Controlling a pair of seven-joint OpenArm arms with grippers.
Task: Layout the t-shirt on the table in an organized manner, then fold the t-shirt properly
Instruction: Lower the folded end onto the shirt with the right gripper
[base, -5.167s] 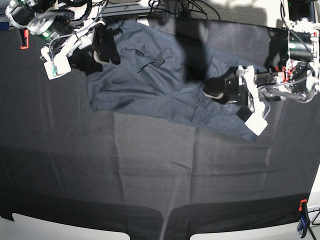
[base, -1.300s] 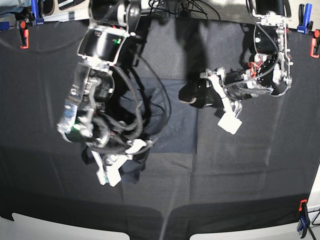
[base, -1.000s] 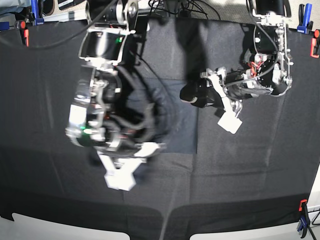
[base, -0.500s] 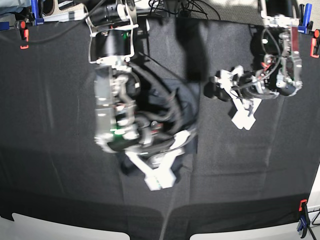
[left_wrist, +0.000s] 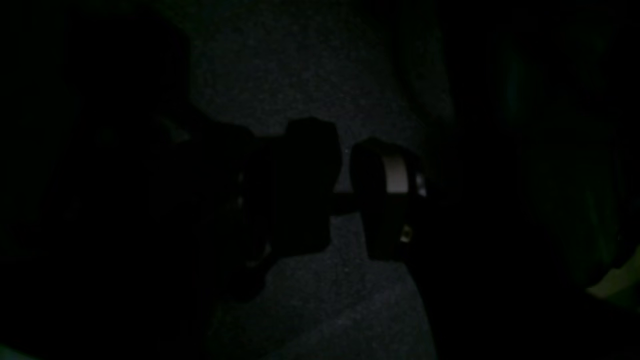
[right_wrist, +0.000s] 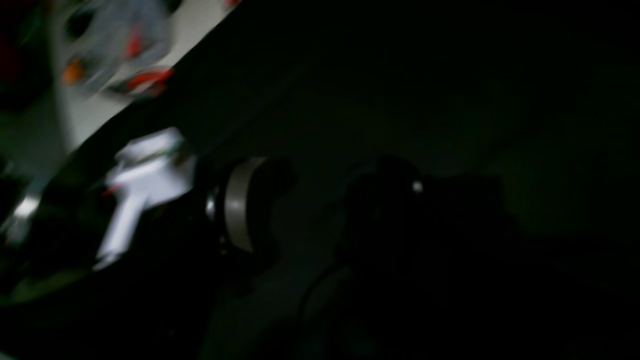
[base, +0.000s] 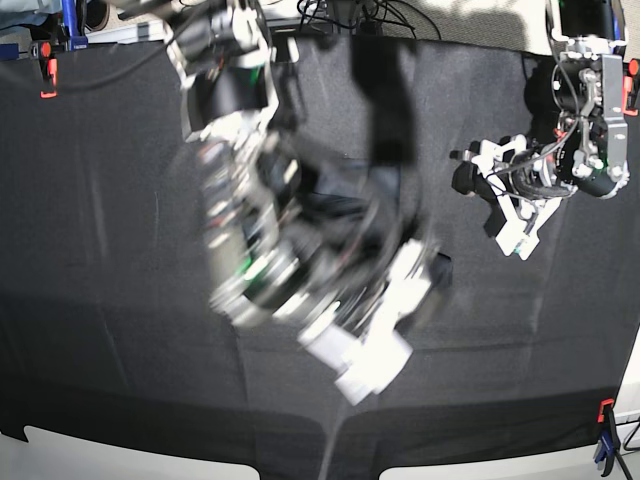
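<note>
**Right arm blurs across the shirt**

The right gripper sweeps over the table at about 4 o'clock from centre — smeared by motion, its fingers apart with nothing between them. The t-shirt lies under that arm near the middle, mostly hidden. The left gripper hangs at 3 o'clock, well apart from the shirt — jaws parted, empty, above bare cloth.
</note>
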